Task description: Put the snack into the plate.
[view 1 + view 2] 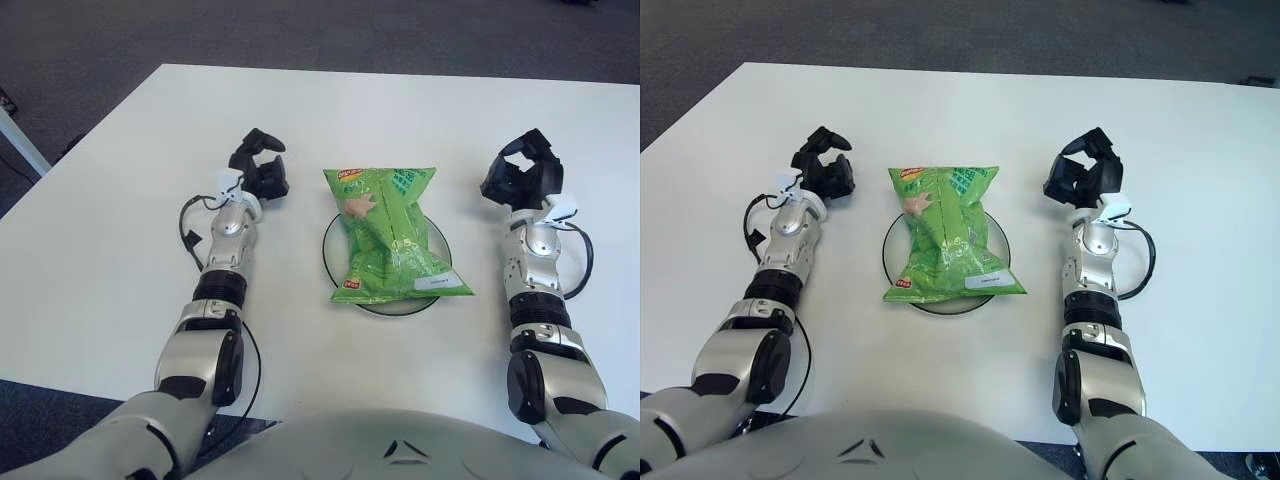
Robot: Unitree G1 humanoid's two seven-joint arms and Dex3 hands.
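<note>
While judging the placement nearly done, worth keeping both arms slow and wide of the bag. Left robot hand (259,170) just left of the snack, fingers loosely curled and apart, gripping nothing, clear of the green snack bag (392,235). Snack bag already lying across the plate (331,262), covering most of it, top end overhanging the far rim, lower right corner poking past the near right rim. Right robot hand (523,176) well to the right of the bag, fingers curled and relaxed, likewise gripping nothing.

For finishing well: no further push on the bag unless recentring is wanted; if so, a light nudge toward the body from the far end, avoiding a tip off the rim. Best to draw both arms outward and back, not across the bag.

Plenty of bare white surface (100,230) on either side for retreat. Left edge of the surface some way from the left arm; right edge beyond view. Cables looping at both wrists, to be kept off the plate.
</note>
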